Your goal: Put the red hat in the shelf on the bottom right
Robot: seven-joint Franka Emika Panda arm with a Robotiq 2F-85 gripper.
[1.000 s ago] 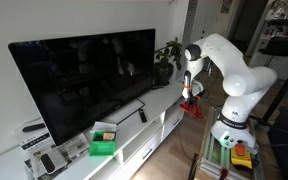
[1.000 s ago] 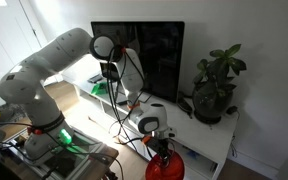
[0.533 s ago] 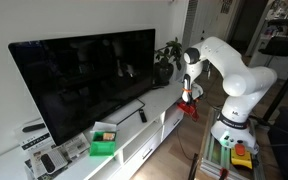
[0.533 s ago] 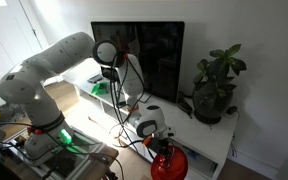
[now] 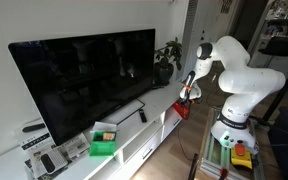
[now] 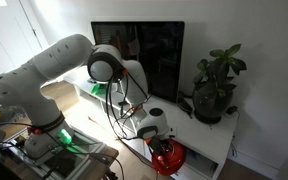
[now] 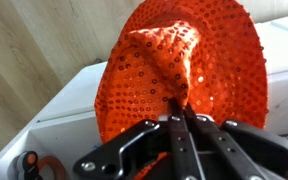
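In an exterior view, the gripper (image 5: pixel 188 93) hangs at the front of the white cabinet (image 5: pixel 149 122), at its robot-side end. In an exterior view, the red hat (image 6: pixel 167 160) dangles directly beneath it, low against the cabinet face; the shelf opening shows beside the hat. Wrist view: both fingers (image 7: pixel 172 140) are pinched on 1 fold of the hat.

Sequined, apparently cloth red hat (image 7: pixel 184 75)

red hat (image 7: pixel 184 80) cropped at top edge, jaws — base cut off below
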